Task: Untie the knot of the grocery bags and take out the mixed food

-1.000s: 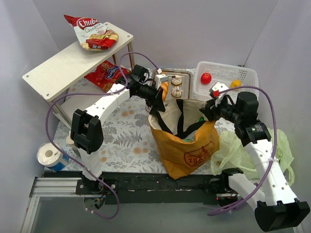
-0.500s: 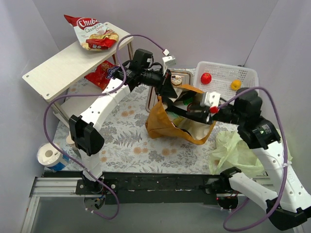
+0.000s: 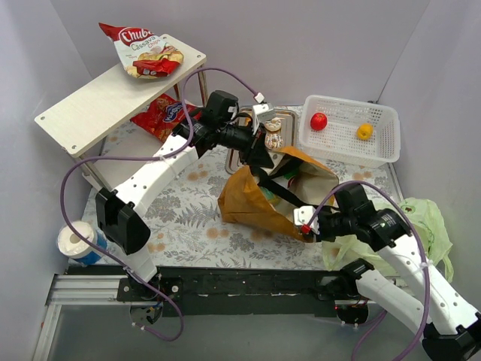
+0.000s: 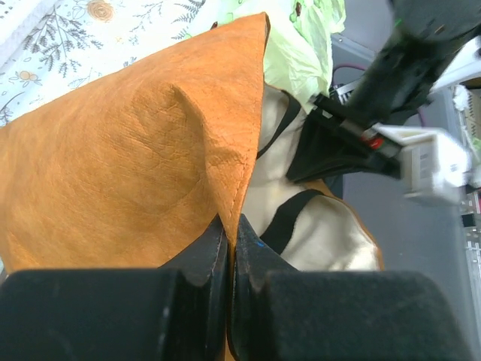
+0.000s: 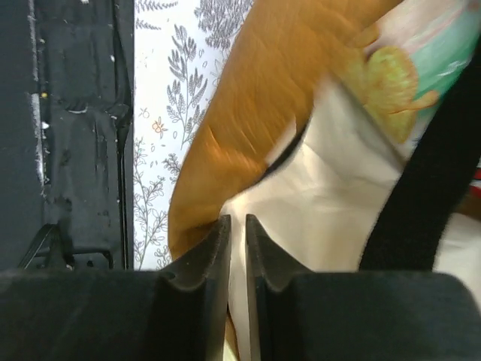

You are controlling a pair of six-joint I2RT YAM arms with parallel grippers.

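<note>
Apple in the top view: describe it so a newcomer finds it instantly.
Go to the white mesh basket at the far right corner of the table. Two round fruits lie inside, apart from each other. The apple is the red one toward the left end; the orange lies to its right.

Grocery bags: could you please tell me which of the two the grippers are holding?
The orange tote: the left gripper and right gripper both pinch its rim, while the green bag lies ungripped at the right.

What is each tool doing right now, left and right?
Left tool: closed, pinching the orange tote at its rim.
Right tool: closed on the tote's pale inner lining.
</note>
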